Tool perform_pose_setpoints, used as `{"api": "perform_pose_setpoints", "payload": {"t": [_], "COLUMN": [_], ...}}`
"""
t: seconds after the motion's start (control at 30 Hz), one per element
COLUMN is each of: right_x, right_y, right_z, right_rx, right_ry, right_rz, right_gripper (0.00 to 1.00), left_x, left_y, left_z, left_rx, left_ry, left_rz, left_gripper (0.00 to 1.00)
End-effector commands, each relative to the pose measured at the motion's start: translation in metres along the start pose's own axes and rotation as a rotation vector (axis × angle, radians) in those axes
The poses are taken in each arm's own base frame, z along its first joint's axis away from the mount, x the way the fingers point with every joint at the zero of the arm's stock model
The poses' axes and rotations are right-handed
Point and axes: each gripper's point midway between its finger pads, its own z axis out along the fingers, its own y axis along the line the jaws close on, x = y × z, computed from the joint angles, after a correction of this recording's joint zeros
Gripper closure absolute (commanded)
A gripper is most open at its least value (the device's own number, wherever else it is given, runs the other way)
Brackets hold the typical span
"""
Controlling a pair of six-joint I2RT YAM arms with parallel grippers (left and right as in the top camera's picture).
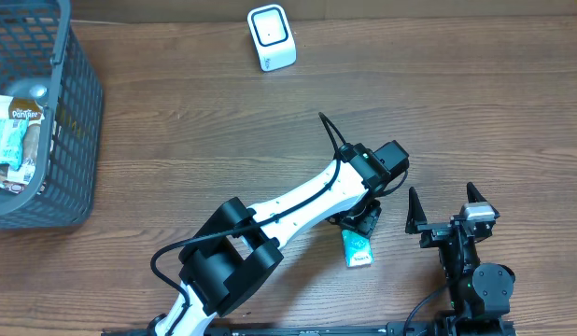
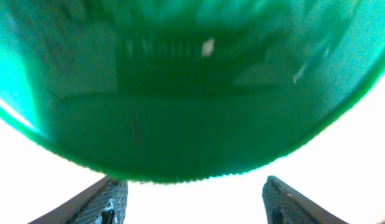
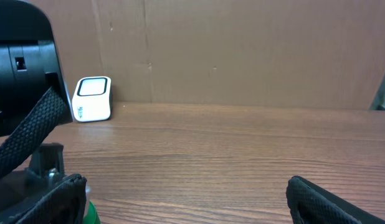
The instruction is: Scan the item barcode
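Note:
The item is a small green packet [image 1: 358,250] lying flat on the wooden table, its far end under my left gripper [image 1: 363,222]. In the left wrist view the packet [image 2: 180,93] fills nearly the whole frame, blurred and very close. My left gripper [image 2: 192,182] is open, its fingers [image 2: 111,196] wide apart with bright empty space between them and the packet's serrated edge just beyond the tips. The white barcode scanner [image 1: 271,37] stands upright at the table's far side. My right gripper [image 1: 447,213] is open and empty, to the right of the packet.
A dark grey mesh basket [image 1: 78,121] with several packaged goods sits at the far left. The right wrist view shows the scanner [image 3: 93,98] at the back left, the left arm [image 3: 21,74] close on the left, and a brown wall behind.

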Motion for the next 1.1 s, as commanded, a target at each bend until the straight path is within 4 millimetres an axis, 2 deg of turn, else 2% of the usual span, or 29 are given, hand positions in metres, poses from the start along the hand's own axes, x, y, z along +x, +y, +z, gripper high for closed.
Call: {"api": "perform_pose_setpoints", "payload": {"t": [0.0,0.2,0.47,0.57,0.73,0.83,0.93,1.0,1.07], "right_x": [0.002,0.002,0.002,0.002,0.002,0.002,0.002,0.002,0.002], "right_y": [-0.001,-0.001,-0.001,-0.001,-0.001,-0.001,-0.001,-0.001,-0.001], "right_z": [0.000,0.000,0.000,0.000,0.000,0.000,0.000,0.000,0.000], "right_rx": [0.006,0.006,0.006,0.006,0.006,0.006,0.006,0.006,0.006], "right_ry": [-0.003,-0.003,-0.003,-0.003,-0.003,-0.003,-0.003,-0.003,-0.003], "right_rz": [0.007,0.007,0.007,0.007,0.007,0.007,0.007,0.007,0.007], "right_gripper": [0.00,0.00,0.00,0.00,0.00,0.00,0.00,0.00,0.00], "left_x": [0.011,0.024,0.040,0.043,0.041,0.042,0.044,0.043,0.040], "left_y": [-0.007,-0.001,-0.007,-0.008,-0.004,0.000,0.003,0.002,0.001], "left_z": [-0.002,0.000,0.020,0.025,0.025,0.024,0.024,0.024,0.023], "left_rx": [0.036,0.008,-0.003,-0.006,-0.005,-0.011,-0.017,-0.016,-0.010], "left_ry": [0.036,0.087,0.110,0.112,0.113,0.121,0.132,0.129,0.120], "left_rz": [0.024,0.004,0.018,0.024,0.012,-0.008,-0.013,-0.013,-0.013], "left_gripper": [0.27,0.22,0.21,0.25,0.43,0.46,0.54,0.53,0.46]}}
